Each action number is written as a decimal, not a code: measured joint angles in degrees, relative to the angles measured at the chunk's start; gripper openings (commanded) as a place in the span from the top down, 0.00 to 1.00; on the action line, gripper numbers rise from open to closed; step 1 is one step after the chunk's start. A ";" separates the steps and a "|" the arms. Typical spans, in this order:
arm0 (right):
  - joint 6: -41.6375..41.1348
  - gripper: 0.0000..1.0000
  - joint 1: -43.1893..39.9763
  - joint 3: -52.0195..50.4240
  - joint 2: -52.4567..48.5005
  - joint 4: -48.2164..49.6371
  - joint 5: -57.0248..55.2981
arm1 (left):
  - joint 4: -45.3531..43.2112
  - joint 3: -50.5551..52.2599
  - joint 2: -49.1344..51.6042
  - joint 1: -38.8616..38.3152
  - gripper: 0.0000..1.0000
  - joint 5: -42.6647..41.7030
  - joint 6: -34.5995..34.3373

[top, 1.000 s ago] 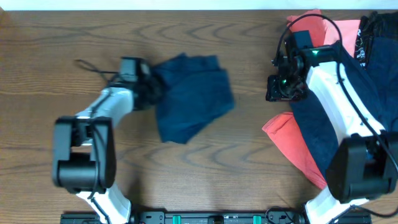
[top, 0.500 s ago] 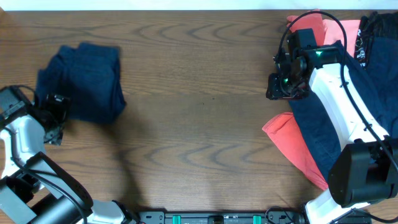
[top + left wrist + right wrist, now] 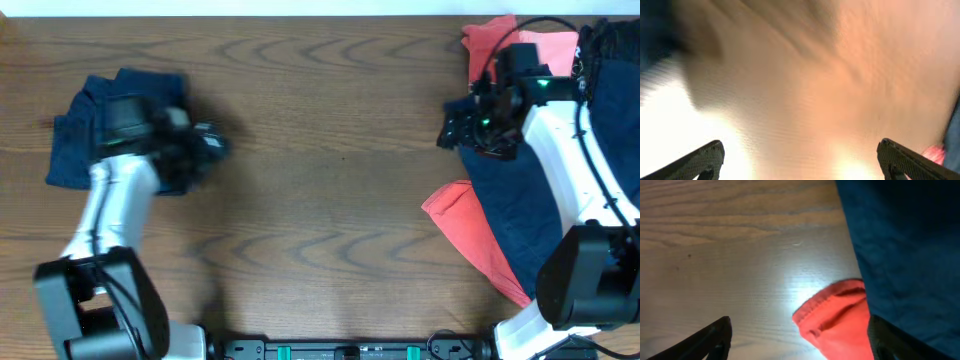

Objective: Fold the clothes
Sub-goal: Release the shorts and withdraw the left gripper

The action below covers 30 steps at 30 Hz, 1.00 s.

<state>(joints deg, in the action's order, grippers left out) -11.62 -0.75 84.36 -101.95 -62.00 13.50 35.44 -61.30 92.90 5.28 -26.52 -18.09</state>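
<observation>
left gripper (image 3: 208,146) swung right across folded navy garment (image 3: 70,160), jaws spread, empty. right gripper (image 3: 452,131) also released. risk: passing arm snags and unfolds it.

I see the folded garment (image 3: 75,152) lying behind the left gripper (image 3: 212,147); the clothes pile (image 3: 510,205) sits beside and behind the right gripper (image 3: 453,129).
</observation>
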 measured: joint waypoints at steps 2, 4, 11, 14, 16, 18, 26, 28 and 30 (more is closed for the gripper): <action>0.07 0.16 -2.62 0.00 0.00 -2.21 1.42 | 5.49 -0.09 -0.13 -6.36 0.02 3.67 1.62; 0.31 0.17 -5.38 0.00 0.00 -4.57 2.34 | 12.09 -0.17 -0.20 -10.97 0.02 7.78 2.40; 4.96 0.18 -12.74 -1.22 5.25 -9.22 3.19 | 19.52 0.48 -10.25 -17.46 0.02 15.39 3.10; 6.01 0.17 -13.88 -3.76 12.81 -6.99 2.03 | 18.82 1.33 -20.50 -19.12 0.02 17.05 3.08; 6.45 0.16 -14.14 -7.26 21.31 -4.02 0.22 | 18.32 2.45 -29.05 -20.63 0.02 19.28 3.06; 6.67 0.09 -14.12 -11.19 29.09 -0.22 -0.66 | 17.92 3.93 -36.70 -22.18 0.02 21.29 3.02; 7.32 0.01 -10.64 -35.15 59.49 15.96 -1.99 | 18.32 13.90 -65.02 -25.00 0.02 25.86 0.04; 7.30 0.01 -10.16 -39.95 63.67 17.20 -2.01 | 18.32 14.80 -67.93 -25.00 0.02 26.14 -0.13; 7.30 0.01 -10.10 -43.52 66.75 15.72 -2.01 | 18.27 14.99 -70.25 -25.03 0.02 26.51 -0.15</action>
<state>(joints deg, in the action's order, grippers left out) -4.32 -10.85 40.84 -35.20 -46.28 11.49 53.71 -46.30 22.65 -19.75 -0.01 -18.24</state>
